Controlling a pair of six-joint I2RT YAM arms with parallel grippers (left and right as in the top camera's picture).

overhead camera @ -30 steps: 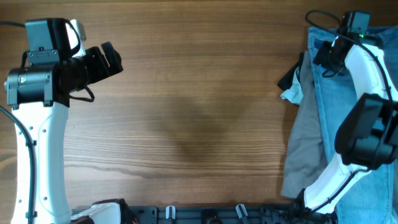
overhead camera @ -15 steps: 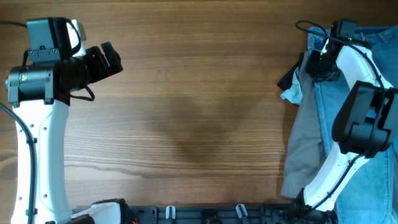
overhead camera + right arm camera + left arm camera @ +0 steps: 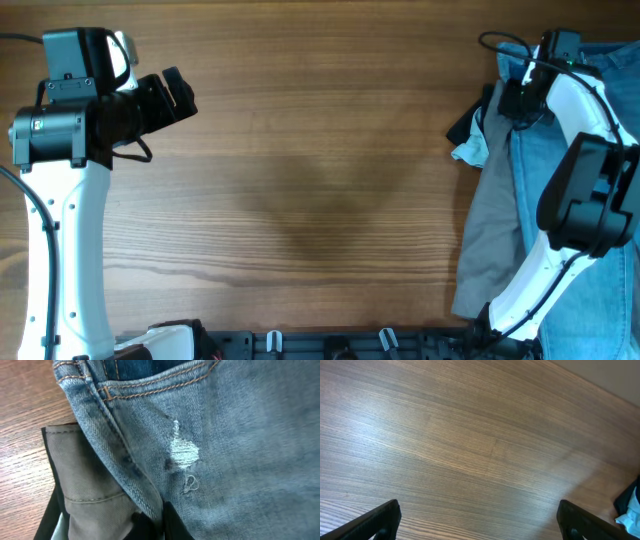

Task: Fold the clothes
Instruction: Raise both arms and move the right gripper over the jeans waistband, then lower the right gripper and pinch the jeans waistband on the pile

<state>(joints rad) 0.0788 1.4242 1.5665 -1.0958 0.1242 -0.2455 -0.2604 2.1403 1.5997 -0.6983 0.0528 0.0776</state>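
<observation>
The light blue jeans [image 3: 560, 180] lie at the table's right edge, running from the far edge toward the near edge. In the right wrist view the denim [image 3: 235, 450] fills the centre and right of the frame, with a small white distress mark [image 3: 182, 452] and orange stitching. My right gripper [image 3: 160, 520] is shut on the jeans' side seam edge; in the overhead view it sits at the far right [image 3: 520, 95]. My left gripper [image 3: 180, 95] is open and empty at the far left, above bare wood [image 3: 480, 525].
Grey shorts [image 3: 490, 230] lie under the jeans' left side, also in the right wrist view [image 3: 85, 490]. Small dark and white garments [image 3: 470, 135] lie at their far end. The wooden table [image 3: 310, 180] spans the middle.
My right gripper lowered and closed near the jeans' left edge. The left arm has not moved.
</observation>
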